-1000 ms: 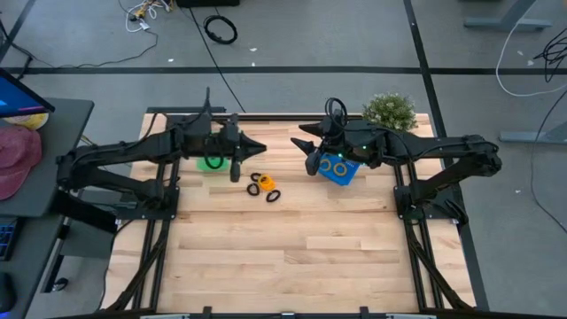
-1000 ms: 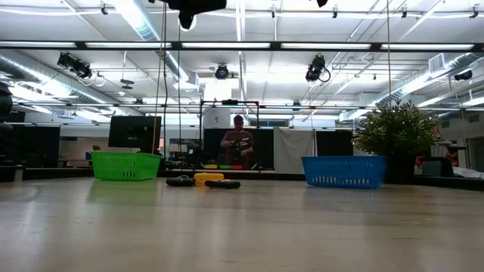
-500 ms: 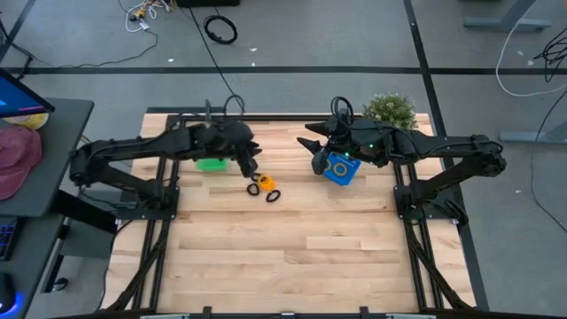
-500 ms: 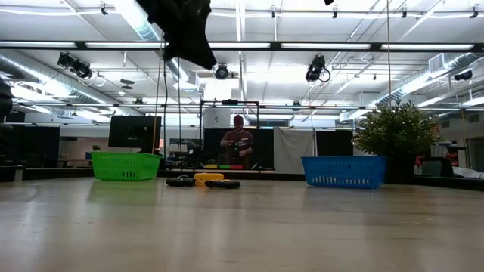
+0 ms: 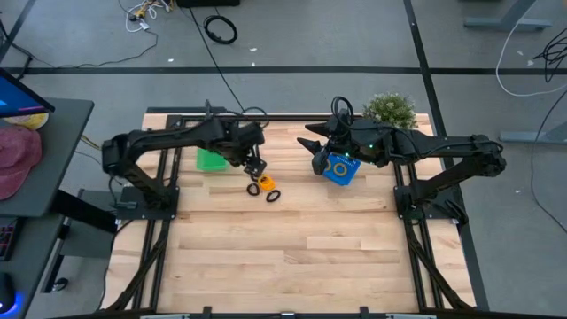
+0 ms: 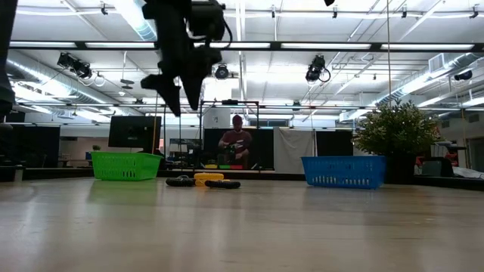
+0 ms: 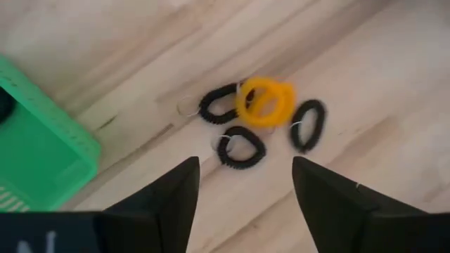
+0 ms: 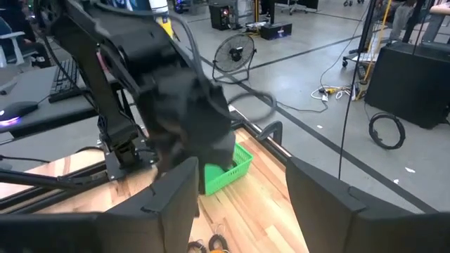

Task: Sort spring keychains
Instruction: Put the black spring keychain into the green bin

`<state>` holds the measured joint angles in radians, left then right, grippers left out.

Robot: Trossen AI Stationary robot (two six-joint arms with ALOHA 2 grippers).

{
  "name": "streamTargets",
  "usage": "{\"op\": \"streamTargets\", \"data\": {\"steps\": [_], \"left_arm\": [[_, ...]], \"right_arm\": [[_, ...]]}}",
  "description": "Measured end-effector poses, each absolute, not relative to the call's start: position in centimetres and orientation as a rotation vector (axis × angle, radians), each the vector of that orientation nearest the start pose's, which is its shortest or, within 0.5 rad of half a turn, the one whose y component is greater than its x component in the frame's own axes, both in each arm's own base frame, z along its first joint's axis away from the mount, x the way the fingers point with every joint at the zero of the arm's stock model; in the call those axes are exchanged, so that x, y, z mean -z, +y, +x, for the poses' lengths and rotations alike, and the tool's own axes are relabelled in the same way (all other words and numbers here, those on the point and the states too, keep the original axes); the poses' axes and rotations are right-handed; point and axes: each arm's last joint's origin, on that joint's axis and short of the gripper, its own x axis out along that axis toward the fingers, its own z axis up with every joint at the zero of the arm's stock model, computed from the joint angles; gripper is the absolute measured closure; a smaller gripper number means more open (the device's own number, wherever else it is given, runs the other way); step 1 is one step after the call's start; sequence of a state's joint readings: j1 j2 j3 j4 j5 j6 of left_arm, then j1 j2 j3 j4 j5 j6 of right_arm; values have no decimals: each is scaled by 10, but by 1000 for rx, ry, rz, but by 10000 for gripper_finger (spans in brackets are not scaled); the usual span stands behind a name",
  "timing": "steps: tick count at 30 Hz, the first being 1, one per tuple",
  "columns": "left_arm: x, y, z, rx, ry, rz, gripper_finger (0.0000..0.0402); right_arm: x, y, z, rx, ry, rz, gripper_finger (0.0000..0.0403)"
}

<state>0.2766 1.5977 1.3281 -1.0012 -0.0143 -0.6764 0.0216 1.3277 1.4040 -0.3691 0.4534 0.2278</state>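
An orange spring keychain (image 7: pixel 266 102) lies on the wooden table among three black ones (image 7: pixel 241 147), partly overlapping one of them. In the high view this cluster (image 5: pixel 264 187) sits between the green basket (image 5: pixel 211 159) and the blue basket (image 5: pixel 338 168). My left gripper (image 5: pixel 255 168) hovers open above the cluster, fingers pointing down (image 7: pixel 242 183), with nothing between them. My right gripper (image 5: pixel 314 164) hangs open in the air at the blue basket's left side (image 8: pixel 242 204) and holds nothing. An orange ring shows inside the blue basket.
A potted plant (image 5: pixel 390 110) stands at the far right corner behind the blue basket. The green basket (image 6: pixel 125 165) and blue basket (image 6: pixel 344 171) stand along the table's far side. The near half of the table (image 5: pixel 283 266) is bare wood.
My left gripper has moved from above the green basket toward the table's near side and down to hover over the keychain cluster. Its fingers have opened. The keychains have not moved, and my right arm has kept still.
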Motion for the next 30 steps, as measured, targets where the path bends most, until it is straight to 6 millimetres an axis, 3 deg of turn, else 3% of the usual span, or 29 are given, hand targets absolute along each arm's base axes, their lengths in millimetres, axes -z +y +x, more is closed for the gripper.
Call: {"op": "streamTargets", "data": {"steps": [8, 13, 30], "left_arm": [[-222, 79, 300, -731, 1260, -728, 178], [-192, 76, 296, -692, 1237, -830, 179], [-148, 74, 296, -676, 1239, -919, 179]], "right_arm": [[-411, -7, 286, 459, 236, 156, 186], [-411, -7, 286, 459, 235, 156, 186], [-413, -6, 287, 457, 219, 160, 186]]}}
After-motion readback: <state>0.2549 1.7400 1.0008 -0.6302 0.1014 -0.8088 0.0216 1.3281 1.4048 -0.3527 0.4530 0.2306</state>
